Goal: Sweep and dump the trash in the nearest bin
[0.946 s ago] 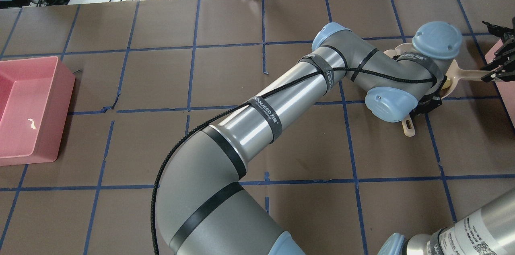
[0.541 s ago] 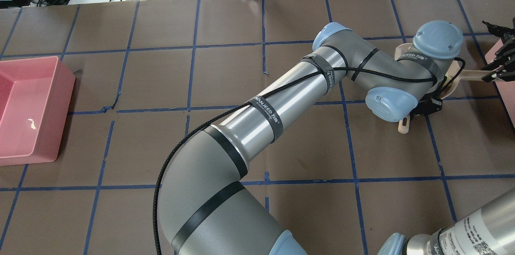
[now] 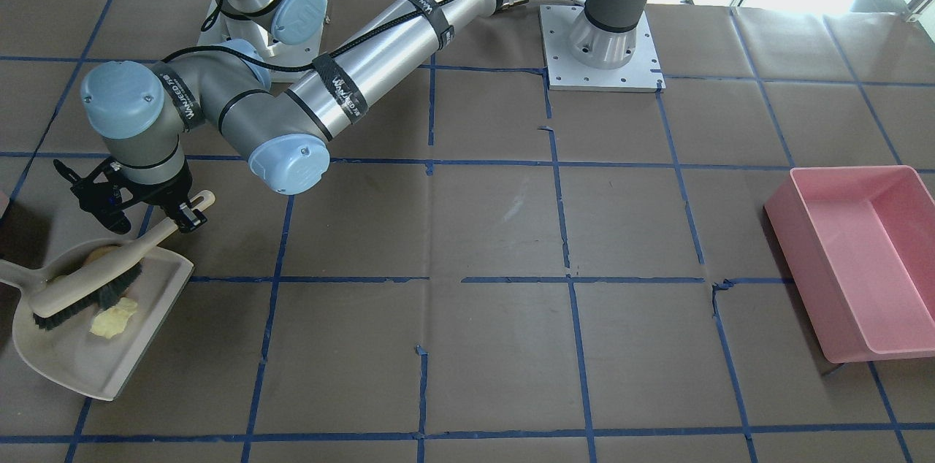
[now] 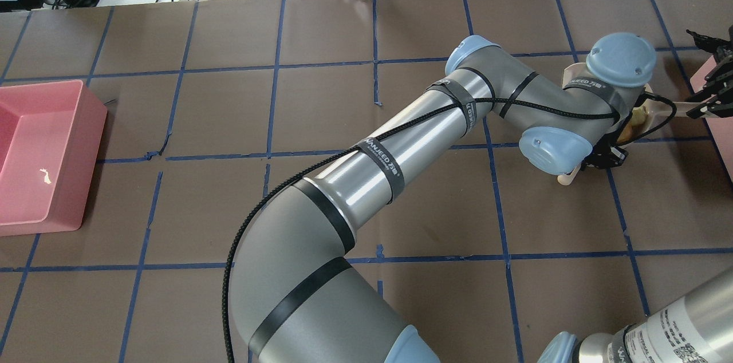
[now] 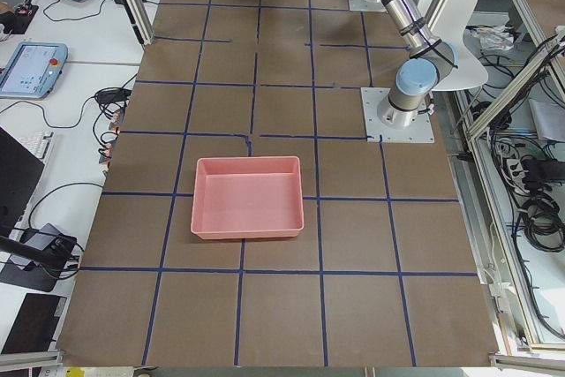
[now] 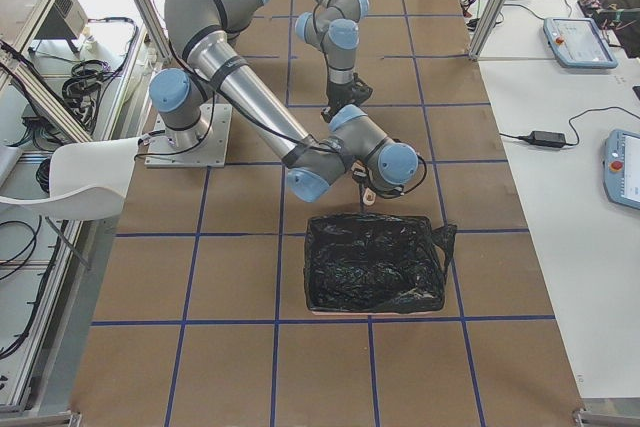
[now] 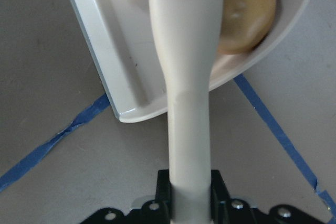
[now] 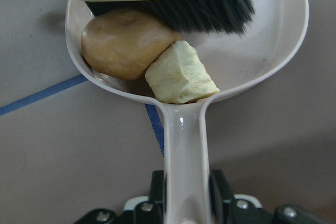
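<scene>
The trash lies in the beige dustpan (image 3: 88, 364): an orange-tan lump (image 8: 123, 43) and a pale yellow-green chunk (image 8: 178, 74) sit at the back by the handle, and another pale chunk (image 3: 113, 318) shows in the front-facing view. My right gripper (image 8: 184, 192) is shut on the dustpan handle (image 4: 678, 105) at the table's right end. My left gripper (image 3: 186, 215) is shut on the brush handle (image 7: 189, 103). The brush bristles (image 8: 173, 9) rest inside the pan against the lumps. The left arm's wrist hides most of the pan in the overhead view.
A bin lined with a black bag (image 6: 375, 262) stands right beside the dustpan, near the table's right end. A pink bin (image 4: 40, 157) sits far off at the left end. The left arm (image 4: 372, 162) stretches diagonally across the table.
The left wrist has crept slightly toward the robot, and the brush handle's free end has shifted left. The right gripper and dustpan handle have stayed put.
</scene>
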### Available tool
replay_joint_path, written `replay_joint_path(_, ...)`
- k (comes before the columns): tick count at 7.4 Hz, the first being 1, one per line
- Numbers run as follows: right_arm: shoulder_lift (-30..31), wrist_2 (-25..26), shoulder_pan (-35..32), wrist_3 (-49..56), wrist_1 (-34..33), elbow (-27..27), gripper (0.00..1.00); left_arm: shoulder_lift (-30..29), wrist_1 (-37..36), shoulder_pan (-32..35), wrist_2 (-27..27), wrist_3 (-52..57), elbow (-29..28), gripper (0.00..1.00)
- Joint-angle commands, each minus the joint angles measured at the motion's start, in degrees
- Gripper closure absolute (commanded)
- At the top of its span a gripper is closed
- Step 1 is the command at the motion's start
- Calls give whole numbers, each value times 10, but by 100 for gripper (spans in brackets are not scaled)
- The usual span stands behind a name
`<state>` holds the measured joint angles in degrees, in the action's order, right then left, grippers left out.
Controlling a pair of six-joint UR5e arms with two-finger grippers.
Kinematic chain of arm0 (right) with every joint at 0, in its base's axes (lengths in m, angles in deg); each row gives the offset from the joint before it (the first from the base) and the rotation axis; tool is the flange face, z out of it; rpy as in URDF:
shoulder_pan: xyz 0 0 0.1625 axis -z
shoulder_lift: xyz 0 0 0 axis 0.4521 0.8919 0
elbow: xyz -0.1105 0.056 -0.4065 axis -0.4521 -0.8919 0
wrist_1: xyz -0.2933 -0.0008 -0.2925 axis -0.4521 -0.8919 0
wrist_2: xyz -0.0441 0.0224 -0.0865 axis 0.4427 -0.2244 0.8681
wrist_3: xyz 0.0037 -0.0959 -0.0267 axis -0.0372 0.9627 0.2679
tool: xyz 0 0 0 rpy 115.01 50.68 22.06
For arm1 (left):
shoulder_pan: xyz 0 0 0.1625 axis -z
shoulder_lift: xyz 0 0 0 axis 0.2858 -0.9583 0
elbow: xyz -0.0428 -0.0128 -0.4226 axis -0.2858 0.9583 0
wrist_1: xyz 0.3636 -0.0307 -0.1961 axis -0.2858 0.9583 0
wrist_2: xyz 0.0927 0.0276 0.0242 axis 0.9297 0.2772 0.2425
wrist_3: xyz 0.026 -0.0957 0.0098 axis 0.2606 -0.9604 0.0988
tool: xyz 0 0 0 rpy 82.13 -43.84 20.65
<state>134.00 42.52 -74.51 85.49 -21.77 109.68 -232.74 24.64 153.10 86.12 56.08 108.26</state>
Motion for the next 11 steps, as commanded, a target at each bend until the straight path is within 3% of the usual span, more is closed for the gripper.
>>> replay_joint_path(1, -1, -6, 0, 4, 0, 0, 97, 4, -3, 0, 2, 62, 0, 100)
replay_joint_path(4, -2, -7, 0, 24, 0, 1, 97, 34, 2, 0, 4, 60, 10, 99)
replay_joint_path(7, -2, -26, 1, 29, 6, 0, 98, 85, 51, -3, 46, 59, 50, 98)
replay_joint_path(9, -2, -44, 1, 34, 9, 0, 98, 178, 80, -32, 70, 12, 150, 99)
replay_joint_path(11, -1, -64, 2, 34, 23, 0, 98, 276, 92, -61, 96, -25, 291, 100)
